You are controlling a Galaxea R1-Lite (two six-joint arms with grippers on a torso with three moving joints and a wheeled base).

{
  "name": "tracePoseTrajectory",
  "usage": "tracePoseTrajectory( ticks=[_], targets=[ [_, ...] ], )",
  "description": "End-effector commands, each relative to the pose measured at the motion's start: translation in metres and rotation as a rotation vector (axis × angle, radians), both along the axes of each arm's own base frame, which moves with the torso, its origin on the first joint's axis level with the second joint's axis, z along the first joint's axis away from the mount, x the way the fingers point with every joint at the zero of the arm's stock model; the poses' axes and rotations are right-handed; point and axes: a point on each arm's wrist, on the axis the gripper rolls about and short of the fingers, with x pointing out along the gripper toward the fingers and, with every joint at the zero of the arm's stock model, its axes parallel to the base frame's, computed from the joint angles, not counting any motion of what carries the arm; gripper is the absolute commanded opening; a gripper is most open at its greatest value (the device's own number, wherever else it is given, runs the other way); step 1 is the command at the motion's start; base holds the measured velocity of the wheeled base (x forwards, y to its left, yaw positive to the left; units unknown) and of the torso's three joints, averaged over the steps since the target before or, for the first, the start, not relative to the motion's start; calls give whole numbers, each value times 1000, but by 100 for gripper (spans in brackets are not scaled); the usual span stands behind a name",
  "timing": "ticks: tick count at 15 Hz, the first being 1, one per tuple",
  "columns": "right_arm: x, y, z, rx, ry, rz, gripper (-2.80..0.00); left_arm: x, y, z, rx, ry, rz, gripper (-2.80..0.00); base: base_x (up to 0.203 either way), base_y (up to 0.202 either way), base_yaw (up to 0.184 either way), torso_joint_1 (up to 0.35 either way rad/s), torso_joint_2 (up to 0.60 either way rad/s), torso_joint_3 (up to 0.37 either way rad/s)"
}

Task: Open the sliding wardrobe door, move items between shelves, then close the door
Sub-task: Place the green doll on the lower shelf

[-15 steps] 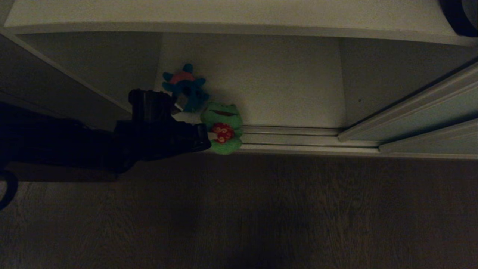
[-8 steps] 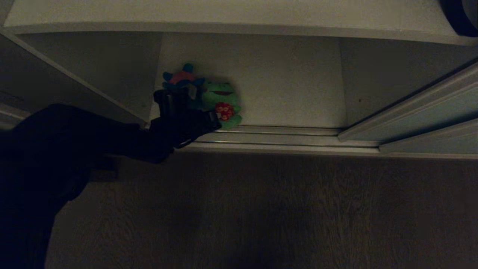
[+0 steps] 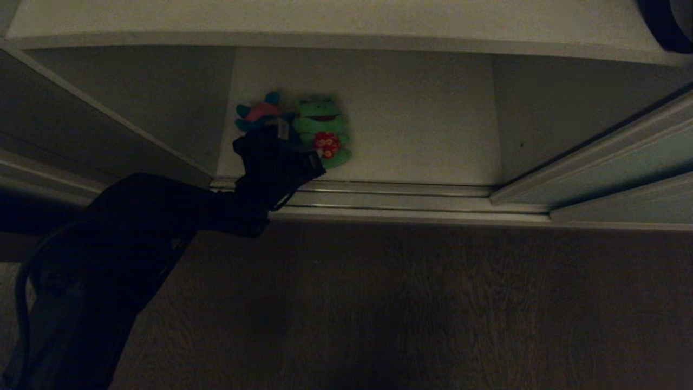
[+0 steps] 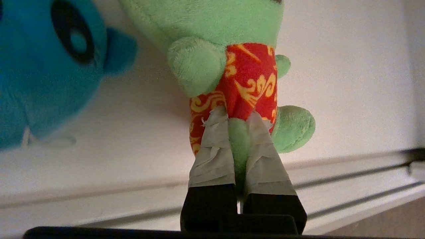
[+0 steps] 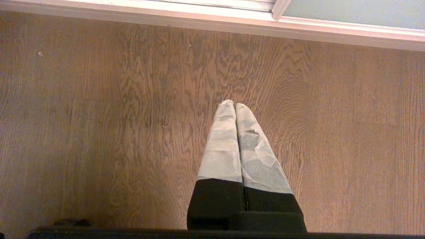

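Green plush, red shorts printed with yellow swirls: the green toy point(image 3: 323, 132) sits on the lower shelf point(image 3: 411, 124) of the open wardrobe, its leg pinched between the taped fingers point(image 4: 212, 149) of the left end effector point(image 3: 311, 157), which is closed tight on it. Close by it at 9 o'clock is the teal-blue toy point(image 3: 260, 115), pink on top and with a dark ringed eye in the wrist view; it crowds that side and lies partly behind the black wrist of the left arm point(image 3: 162, 227), which reaches in from 8 o'clock. Toward 3 o'clock the white board runs bare as far as the compartment's side wall. Along the shelf's front edge, at 6 o'clock from the toys, lie the pale metal door tracks point(image 3: 411, 197), a low ridge between shelf and wooden floor point(image 3: 411, 303). The sliding wardrobe door point(image 3: 622, 162) stands pushed aside at 3 o'clock, well apart from the toys, its grey-green panel framed in slim pale metal. Overhead at 12 o'clock the upper shelf point(image 3: 335, 21) spans the compartment, its front lip jutting forward over the toys. A dark rounded object point(image 3: 663, 21) shows at the upper shelf's far 2 o'clock corner. The right end effector point(image 5: 235, 105) hangs over the floor near the wardrobe's base rail, fingertips pressed together and holding nothing.
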Motion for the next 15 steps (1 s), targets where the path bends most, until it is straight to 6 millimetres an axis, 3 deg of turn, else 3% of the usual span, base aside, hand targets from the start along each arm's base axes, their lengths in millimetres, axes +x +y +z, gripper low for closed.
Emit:
tracePoseTrajectory(
  ticks=[1,6,11,12,15],
  targets=[
    [0,0,0,0,-2,0,-280,1,-1,6,-13,-24,-3,-280,0,0,0,0,0,0],
    [0,0,0,0,-2,0,-280,2,-4,28,-78,-76,-15,-280,0,0,0,0,0,0],
    [0,0,0,0,-2,0,-280,13,-18,0,-64,-45,-28,-280,0,0,0,0,0,0],
    [0,0,0,0,-2,0,-280,15,-19,-5,-59,-41,-32,0,0,0,0,0,0,0],
    [0,0,0,0,-2,0,-280,16,-20,-8,-65,-31,-38,0,0,0,0,0,0,0]
  ],
)
